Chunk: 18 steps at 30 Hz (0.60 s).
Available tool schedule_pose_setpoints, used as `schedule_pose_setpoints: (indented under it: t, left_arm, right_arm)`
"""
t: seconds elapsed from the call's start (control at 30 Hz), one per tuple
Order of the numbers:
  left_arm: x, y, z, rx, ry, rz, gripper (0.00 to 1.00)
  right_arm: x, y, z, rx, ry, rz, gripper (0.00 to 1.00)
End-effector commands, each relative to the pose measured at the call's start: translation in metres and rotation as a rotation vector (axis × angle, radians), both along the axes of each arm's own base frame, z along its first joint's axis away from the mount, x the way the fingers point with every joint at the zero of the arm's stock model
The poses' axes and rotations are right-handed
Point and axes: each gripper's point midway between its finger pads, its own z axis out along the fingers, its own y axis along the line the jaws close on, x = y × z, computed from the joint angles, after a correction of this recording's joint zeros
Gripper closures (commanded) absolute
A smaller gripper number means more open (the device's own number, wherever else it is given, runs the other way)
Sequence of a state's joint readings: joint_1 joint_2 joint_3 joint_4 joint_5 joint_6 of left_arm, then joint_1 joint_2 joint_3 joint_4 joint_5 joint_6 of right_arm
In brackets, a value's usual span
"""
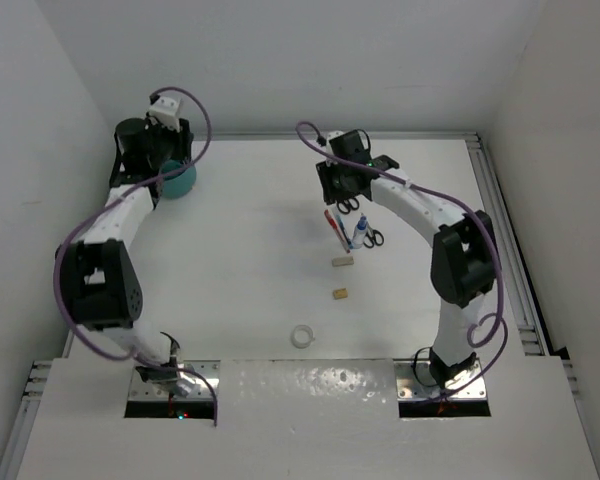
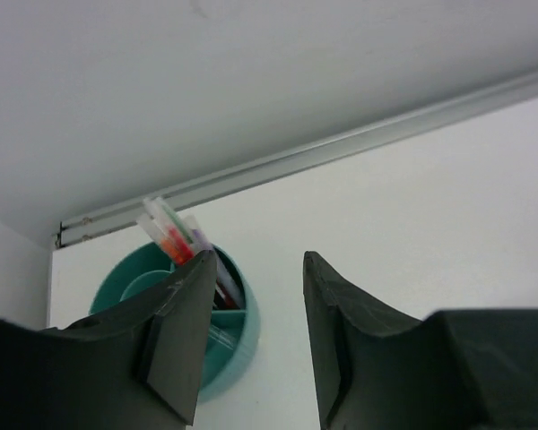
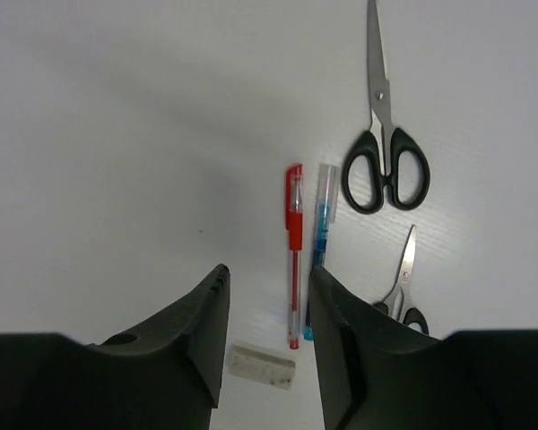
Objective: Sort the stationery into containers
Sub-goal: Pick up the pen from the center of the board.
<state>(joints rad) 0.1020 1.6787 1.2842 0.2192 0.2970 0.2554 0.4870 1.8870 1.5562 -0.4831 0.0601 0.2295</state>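
- Left claw [image 2: 258,269], spread and empty, hangs by the teal organiser [image 2: 231,356] at the worktop's [image 1: 250,250] 10 o'clock; pens [image 2: 173,235] stand inside it.
- Right claw [image 3: 269,278], also spread, faces the red pen [image 3: 294,260] at its 12 o'clock, likely the next pick.

teal organiser cup [image 2: 240,336], red pen [image 3: 293,255], black-handled scissors [image 3: 380,125]

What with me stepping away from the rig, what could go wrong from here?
The red pen and blue pen lie almost touching, so the open right gripper may catch both. The stored pens lean out of the teal cup close beside the open left gripper; a careless move might knock them.
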Motion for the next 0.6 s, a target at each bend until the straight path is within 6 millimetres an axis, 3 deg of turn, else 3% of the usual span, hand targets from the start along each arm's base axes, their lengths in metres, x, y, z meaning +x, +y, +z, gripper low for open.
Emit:
schedule_pose_setpoints:
  t: [0.0,0.13,0.17,0.2,0.27,0.3,0.57]
  left_arm:
    - [-0.049,-0.04,-0.002,0.12,-0.025,-0.177,0.58]
    - [-0.093,-0.059,-0.011,0.123,-0.007,-0.206,0.57]
    - [-0.102,-0.073,-0.013,0.117,-0.013,-0.236,0.56]
    - [-0.117,-0.075,-0.016,0.105,-0.017,-0.237,0.55]
    - [-0.13,-0.08,-0.025,0.051,-0.003,-0.222,0.54]
    - [-0.136,-0.082,-0.018,0.042,-0.023,-0.22,0.54]
    - [-0.142,-0.09,-0.02,-0.05,-0.003,-0.155,0.53]
  right_arm:
    - [-0.007,-0.007,-0.031,-0.093,0.11,0.016,0.59]
    - [-0.005,-0.002,-0.05,-0.132,0.158,0.029,0.64]
    - [-0.003,-0.002,-0.053,-0.141,0.154,0.027,0.66]
    - [-0.002,-0.005,-0.056,-0.157,0.152,0.013,0.71]
    - [0.002,-0.011,-0.065,-0.197,0.159,-0.006,0.74]
    - [0.004,-0.012,-0.068,-0.209,0.16,-0.011,0.75]
    - [0.003,-0.007,-0.106,-0.223,0.24,0.004,0.84]
